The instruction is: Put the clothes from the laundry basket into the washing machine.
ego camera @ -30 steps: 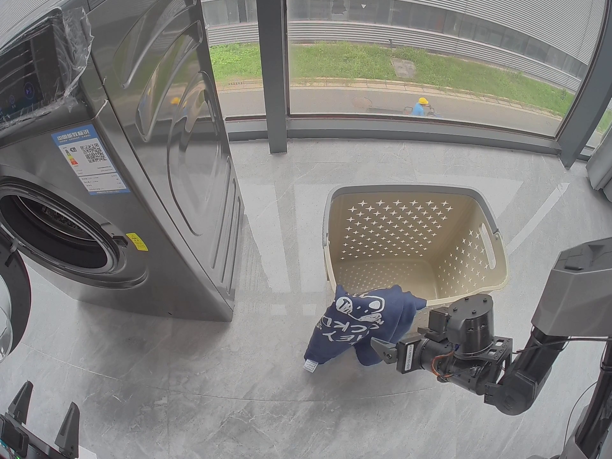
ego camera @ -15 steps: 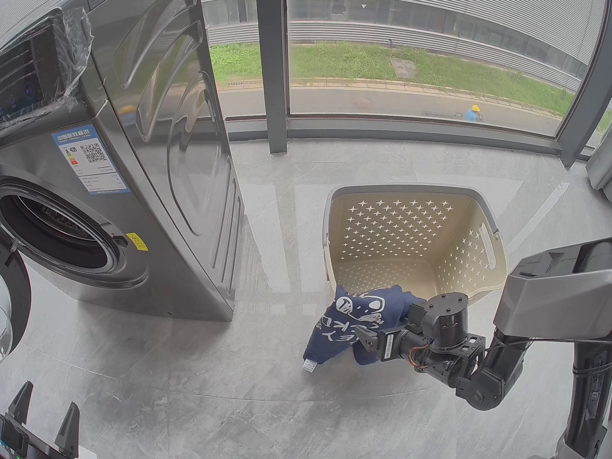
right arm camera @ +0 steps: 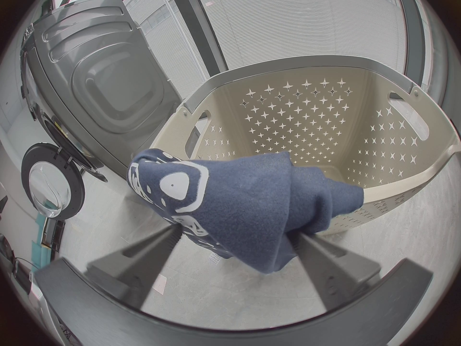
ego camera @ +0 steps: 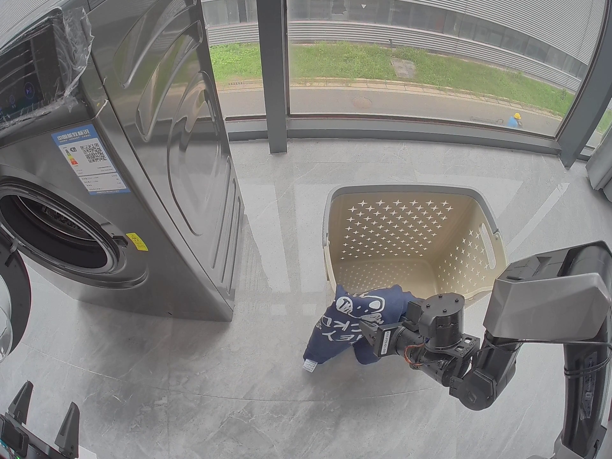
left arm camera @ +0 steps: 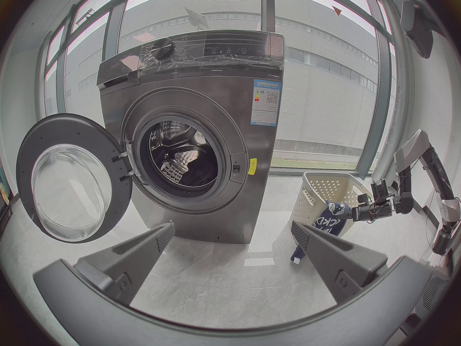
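One navy garment (right arm camera: 230, 200) hangs, seemingly loose, within the spread right claw (right arm camera: 235, 234).

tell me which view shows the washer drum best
The left wrist view: it faces the drum head-on beside the open door, so the inside shows. The head view catches its opening at a slant; the right wrist view shows the washing machine side-on, drum hidden.

Laundry corner: washing machine (ego camera: 159, 180) and laundry basket (ego camera: 408, 189) on tiled floor (ego camera: 191, 384) by windows (ego camera: 414, 46).
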`<state>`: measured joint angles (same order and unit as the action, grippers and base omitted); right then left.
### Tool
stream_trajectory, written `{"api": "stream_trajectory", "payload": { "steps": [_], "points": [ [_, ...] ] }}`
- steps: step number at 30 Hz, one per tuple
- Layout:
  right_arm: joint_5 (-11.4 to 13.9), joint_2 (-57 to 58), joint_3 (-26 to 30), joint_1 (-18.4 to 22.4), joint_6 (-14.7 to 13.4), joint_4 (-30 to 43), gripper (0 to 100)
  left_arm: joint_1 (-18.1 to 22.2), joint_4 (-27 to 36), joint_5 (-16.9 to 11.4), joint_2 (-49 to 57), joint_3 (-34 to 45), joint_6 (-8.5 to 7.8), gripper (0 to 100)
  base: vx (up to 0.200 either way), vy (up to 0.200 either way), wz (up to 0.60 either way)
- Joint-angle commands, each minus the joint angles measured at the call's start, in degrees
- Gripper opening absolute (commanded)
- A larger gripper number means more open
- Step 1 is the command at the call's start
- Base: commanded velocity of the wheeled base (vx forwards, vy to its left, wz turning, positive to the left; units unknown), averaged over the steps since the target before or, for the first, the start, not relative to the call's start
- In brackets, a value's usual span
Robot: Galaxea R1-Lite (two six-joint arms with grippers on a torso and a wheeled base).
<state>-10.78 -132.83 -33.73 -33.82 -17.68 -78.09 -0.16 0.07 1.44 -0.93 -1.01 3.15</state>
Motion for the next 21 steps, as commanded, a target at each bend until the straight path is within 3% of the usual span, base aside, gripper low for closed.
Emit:
{"api": "stream_trajectory", "payload": {
  "steps": [1,10,21],
  "points": [
    [0.14,0.03,-0.11,-0.20,0.01,-0.13,0,-0.02,0.01,0.06,0.93,0.92,0.02,100,0.000,0.000,0.00],
    [-0.03,1.87,1.74,-1.08,-1.48,-0.13,0,-0.02,0.01,0.06,0.93,0.92,0.02,100,0.000,0.000,0.00],
    [0.14,19.54,11.50,-4.15,-3.94,0.57,0,-0.02,0.01,0.06,0.93,0.92,0.02,100,0.000,0.000,0.00]
  ]
}}
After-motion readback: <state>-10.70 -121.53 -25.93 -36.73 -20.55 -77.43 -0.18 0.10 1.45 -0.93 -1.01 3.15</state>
